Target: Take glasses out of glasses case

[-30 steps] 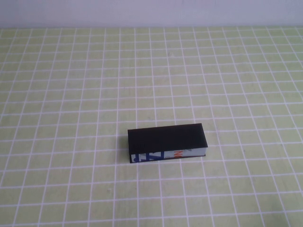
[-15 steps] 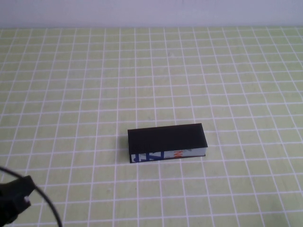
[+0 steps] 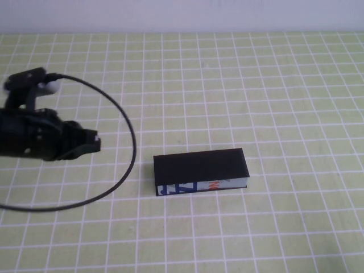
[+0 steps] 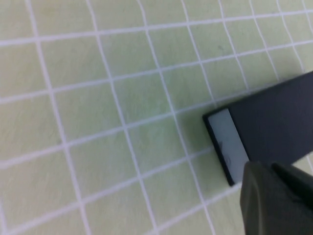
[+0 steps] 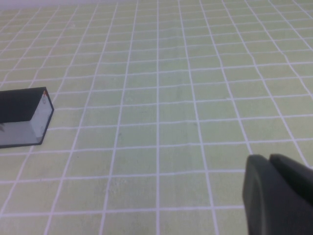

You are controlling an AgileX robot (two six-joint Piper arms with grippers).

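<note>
While the glasses case (image 3: 201, 171) lies shut on the green gridded surface (image 3: 273, 91), lid flat and closed all round, nothing of the glasses shows in any view. Case sits a little below centre of the high view, long axis running roughly 9 to 3 o'clock, matte black top, white front strip with blue and orange print facing the robot's side.

Left gripper (image 3: 94, 141) is over the surface at about 9 o'clock from the case, near but apart from its left end, pointing toward 3 o'clock. Black arm body behind it; a black cable (image 3: 122, 116) loops from the wrist camera mount out toward the case and back round to the left edge. Its fingers are closed together on nothing: a dark tip shows in the left wrist view (image 4: 274, 200), with the case's pale end face (image 4: 230, 147) just beyond it.

Right gripper (image 5: 276, 196) is out of the high view; its own wrist view shows one dark finger mass low over bare surface, fingers closed together on nothing, well apart from the case (image 5: 24, 117), whose right end is seen at a distance.
</note>
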